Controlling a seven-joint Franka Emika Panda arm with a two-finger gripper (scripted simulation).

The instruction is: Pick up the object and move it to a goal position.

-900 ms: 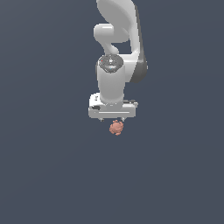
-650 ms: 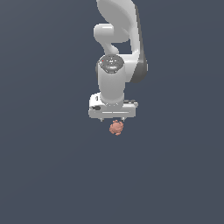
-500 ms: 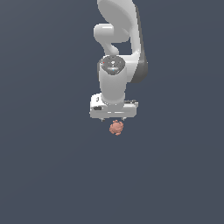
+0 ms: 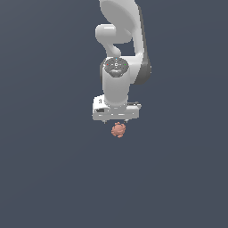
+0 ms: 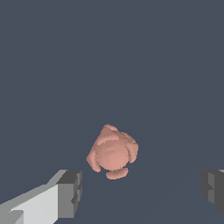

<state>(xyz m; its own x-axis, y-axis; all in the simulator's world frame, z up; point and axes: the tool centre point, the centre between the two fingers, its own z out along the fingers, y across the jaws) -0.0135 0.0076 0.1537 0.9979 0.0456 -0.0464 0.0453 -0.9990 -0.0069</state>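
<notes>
The object [image 4: 118,130] is a small lumpy salmon-pink blob lying on the dark floor, just in front of the white hand in the exterior view. In the wrist view the object [image 5: 112,152] sits beyond the gap between the two fingers, apart from both. My gripper [image 5: 142,192] is open wide, one grey fingertip [image 5: 70,193] on one side and the other fingertip [image 5: 213,189] on the far side, nothing between them. In the exterior view the gripper [image 4: 116,121] hangs under the white arm, its fingers mostly hidden by the hand.
The white arm [image 4: 120,49] rises behind the hand toward the top of the exterior view. A plain dark grey-blue floor [image 4: 49,169] spreads all around.
The arm and hand have shifted very slightly toward the exterior view's right and a touch downward. The object has stayed in place.
</notes>
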